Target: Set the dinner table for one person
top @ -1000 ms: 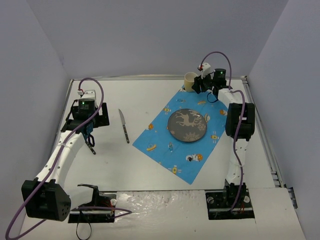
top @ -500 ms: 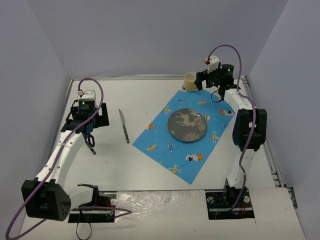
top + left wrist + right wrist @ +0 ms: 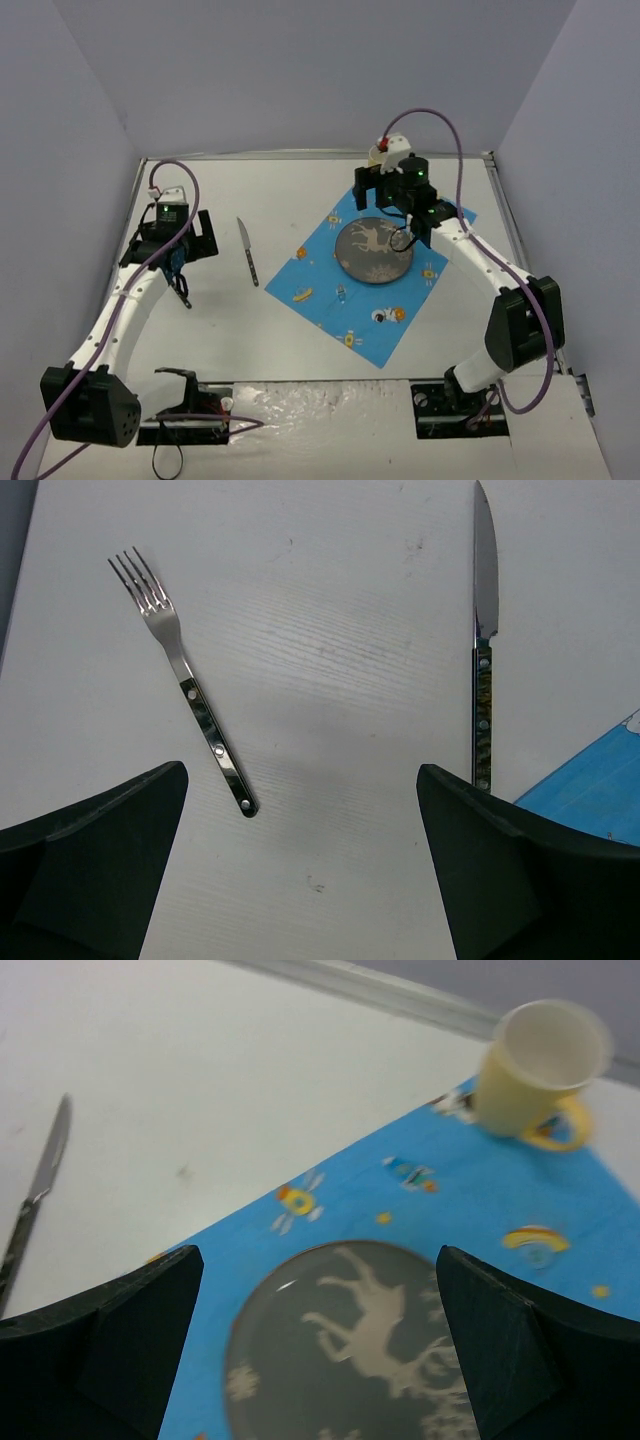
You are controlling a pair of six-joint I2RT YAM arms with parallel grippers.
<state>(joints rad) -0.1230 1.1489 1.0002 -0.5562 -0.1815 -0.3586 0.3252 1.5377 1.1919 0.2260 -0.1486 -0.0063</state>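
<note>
Looking down on the dinner table (image 3: 300, 335): white, broad, reaching under both arms from the near edge to the far wall. On its right half, a blue cloth (image 3: 350, 300) laid cornerwise as the place mat. At the middle of the cloth, a dark plate (image 3: 373, 250), put there to anchor the setting. At the far corner of the cloth, a yellow cup (image 3: 540, 1065), upright and beyond the plate, where a drink belongs.

Above the far part of the plate, the right gripper (image 3: 318, 1255): spread wide, grasping nothing, touching neither cup nor plate. Free, by the look of it, for whatever comes next.

Left of the cloth, on bare table, a knife (image 3: 484, 650) and a fork (image 3: 185, 685), well apart and neither yet beside the plate. Knife with tip toward the far side, handle end just beside the left edge of the cloth. Fork further left, slanted, tines far.

Over the strip between them, nearer the fork's handle, the left gripper (image 3: 300, 780): parted wide, holding nothing. Probably lining up for one of the two, since both need to flank the plate. Calls for care, as thin flat metal on a hard top gives little to pinch and slides easily.
</note>
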